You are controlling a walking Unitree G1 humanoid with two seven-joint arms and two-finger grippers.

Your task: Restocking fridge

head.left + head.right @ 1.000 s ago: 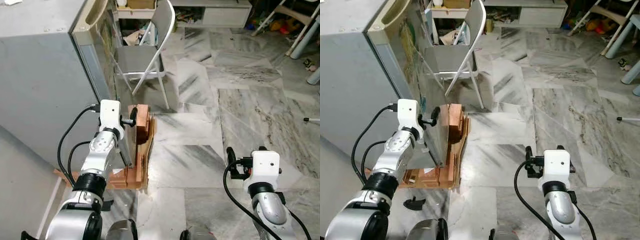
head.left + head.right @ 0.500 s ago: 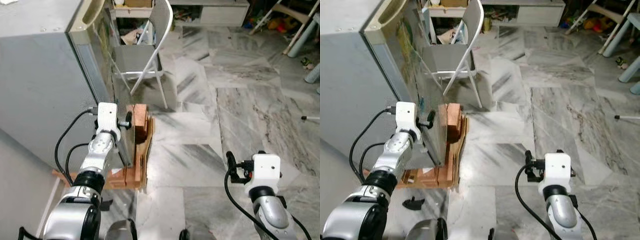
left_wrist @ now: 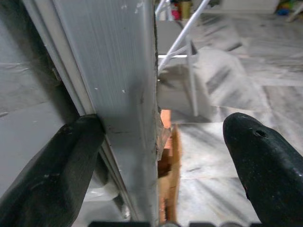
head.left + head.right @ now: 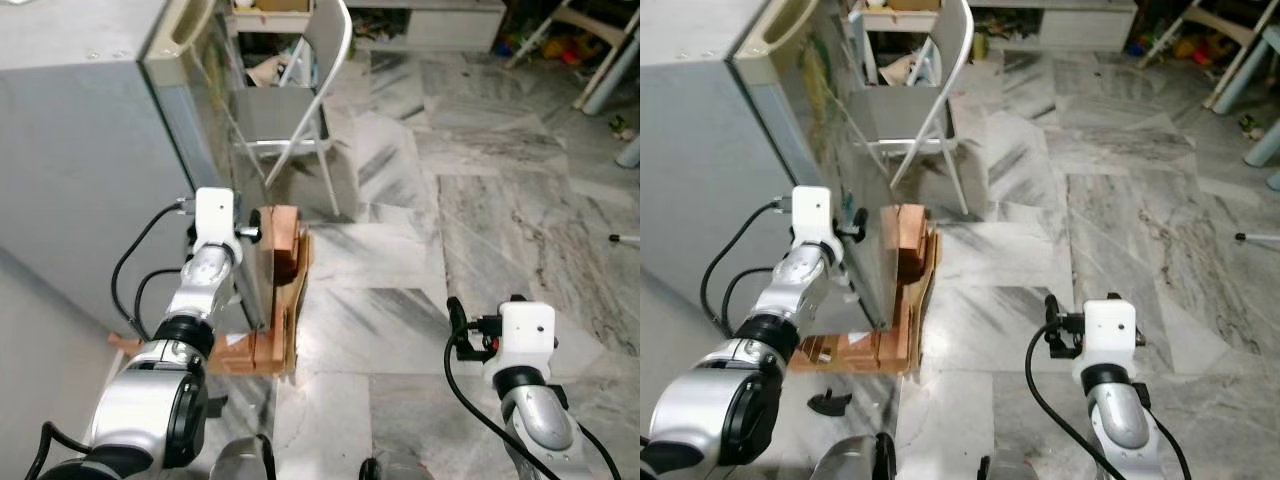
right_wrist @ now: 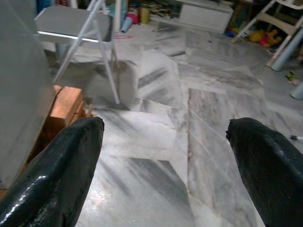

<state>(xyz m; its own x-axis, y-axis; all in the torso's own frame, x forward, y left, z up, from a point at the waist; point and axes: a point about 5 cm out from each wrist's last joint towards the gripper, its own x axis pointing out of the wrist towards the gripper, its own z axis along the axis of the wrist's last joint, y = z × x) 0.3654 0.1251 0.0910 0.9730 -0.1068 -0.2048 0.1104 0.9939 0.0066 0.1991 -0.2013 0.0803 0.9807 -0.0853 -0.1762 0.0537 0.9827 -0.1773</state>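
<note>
Reaching forward, left claw [image 3: 156, 161] straddles the fridge door [image 3: 128, 94] edge — fingers spread, unclenched.

Left gripper [image 3: 156, 156]: sits closer against the fridge door's edge [image 3: 137, 94] than a second ago; fingers spread, one on each side of the edge.
Left arm [image 4: 205, 290]: reaches further forward, its wrist nearer the door.
Fridge door [image 4: 855, 200]: gap at the cabinet looks slightly narrower; hard to confirm.
Right gripper [image 5: 165, 156]: drifts slightly lower over the marble floor [image 4: 480, 220].
</note>
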